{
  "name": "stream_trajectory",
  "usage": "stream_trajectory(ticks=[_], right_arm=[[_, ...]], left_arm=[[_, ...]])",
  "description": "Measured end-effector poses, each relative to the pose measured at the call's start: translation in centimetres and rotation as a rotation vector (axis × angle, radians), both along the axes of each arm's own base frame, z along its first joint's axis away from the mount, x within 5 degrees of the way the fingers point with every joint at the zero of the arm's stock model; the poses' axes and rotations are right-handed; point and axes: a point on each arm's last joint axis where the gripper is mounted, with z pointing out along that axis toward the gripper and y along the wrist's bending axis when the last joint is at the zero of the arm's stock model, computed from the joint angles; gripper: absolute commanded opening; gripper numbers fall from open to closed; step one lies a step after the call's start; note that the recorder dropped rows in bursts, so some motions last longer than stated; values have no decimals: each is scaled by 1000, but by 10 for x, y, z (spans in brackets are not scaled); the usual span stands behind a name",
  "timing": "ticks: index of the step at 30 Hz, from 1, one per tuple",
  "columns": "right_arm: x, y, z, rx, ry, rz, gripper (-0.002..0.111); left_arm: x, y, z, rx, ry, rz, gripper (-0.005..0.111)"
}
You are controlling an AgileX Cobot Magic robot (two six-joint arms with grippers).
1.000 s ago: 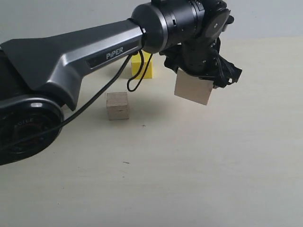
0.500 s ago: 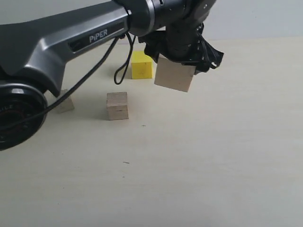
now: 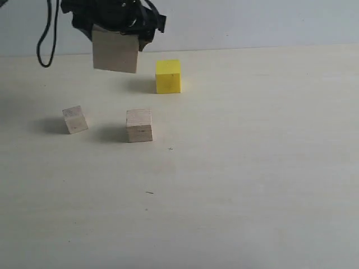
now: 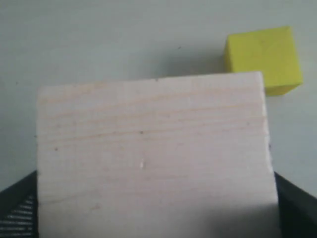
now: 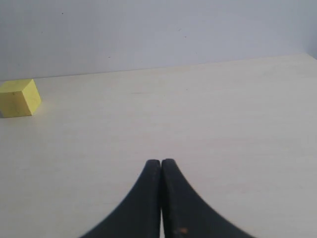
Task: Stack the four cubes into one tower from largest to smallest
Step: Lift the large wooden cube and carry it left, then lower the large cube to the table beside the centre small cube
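The near part of the table (image 3: 235, 224) is bare pale wood. Farther in, left of the middle, the medium-small wood cube (image 3: 139, 125) stands flat on the table. The smallest wood cube (image 3: 75, 119) sits well apart on its left, turned at a slight angle. Beyond them the yellow cube (image 3: 168, 76) rests on the table by itself, touching nothing.

At the far left, the large wood cube (image 3: 115, 50) hangs in the air, clear of the table and slightly tilted, up and to the left of the yellow cube. The left fingers (image 4: 297, 208) are spread wide and pinch it from two opposite sides. In the left wrist view the cube's broad pale face fills most of the picture, with the dark fingers showing at its two lower corners and the yellow cube on the table past it.

The right fingers (image 5: 148, 198) are pressed together and hold nothing, above bare table. The yellow cube lies well away from them, near the wall (image 5: 158, 29).
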Motion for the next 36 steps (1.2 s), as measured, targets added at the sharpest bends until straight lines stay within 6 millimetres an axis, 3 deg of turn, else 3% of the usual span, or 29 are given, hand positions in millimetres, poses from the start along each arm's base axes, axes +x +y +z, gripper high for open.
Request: stream_trajectory(ticks=[3, 7, 15, 26, 36], right_arm=[[0, 0, 0, 0, 0, 0, 0], [0, 0, 0, 0, 0, 0, 0], [0, 0, 0, 0, 0, 0, 0], [0, 0, 0, 0, 0, 0, 0], [0, 0, 0, 0, 0, 0, 0]], left_arm=[[-13, 26, -5, 11, 25, 16, 0], [-29, 42, -10, -26, 0, 23, 0], [-66, 68, -50, -119, -10, 54, 0], [-103, 81, -107, -211, -11, 28, 0], [-111, 79, -121, -282, -48, -37, 0]])
